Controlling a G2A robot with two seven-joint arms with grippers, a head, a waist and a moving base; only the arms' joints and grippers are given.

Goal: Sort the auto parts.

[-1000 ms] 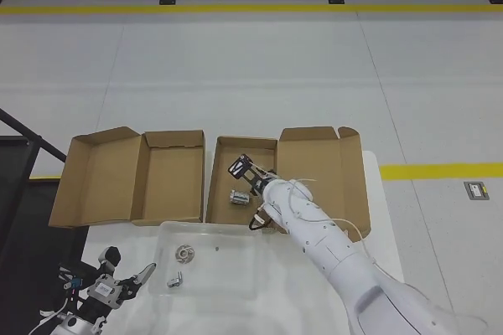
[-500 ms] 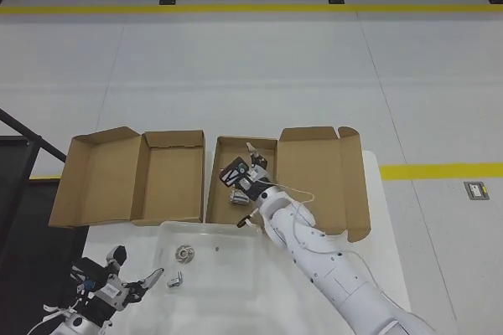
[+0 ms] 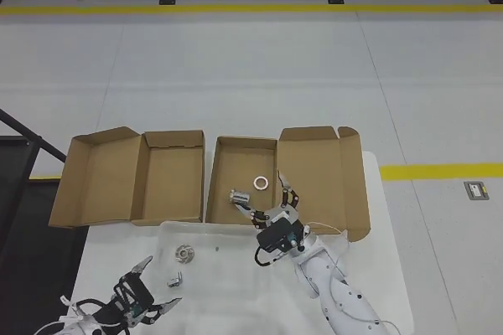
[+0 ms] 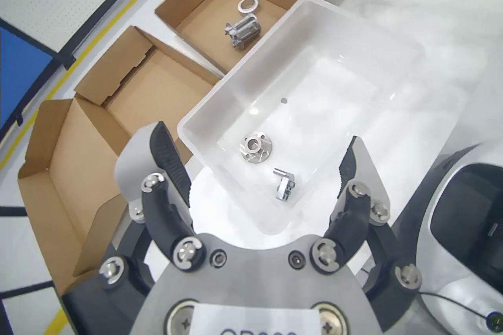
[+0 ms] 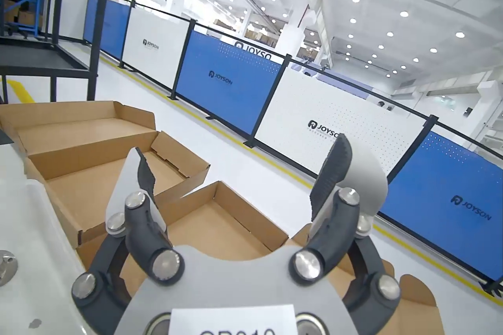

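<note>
Because the bracket [image 4: 283, 184] and round hub [image 4: 256, 148] lie close together in a corner of the clear bin [image 4: 235, 65], the left gripper [image 4: 256, 140], wide open and empty like the right gripper [image 5: 239, 146], might strike the wall or snag both.

Plain brown cardboard on the left box [image 3: 172, 180] and the right box [image 3: 243, 159]. Bright silver metal for the ring [image 3: 261, 181], the cylinder [image 3: 239, 198], the flanged hub [image 3: 184, 252] and the small bracket [image 3: 175, 280]. Clear and colourless for the bin [image 3: 218, 272], white for the table [image 3: 381, 226]. Pale grey on the left gripper [image 4: 255, 140] and the right gripper [image 5: 239, 146], with black pads [image 4: 169, 156] ridged in fine stripes, and shiny silver pins.
</note>
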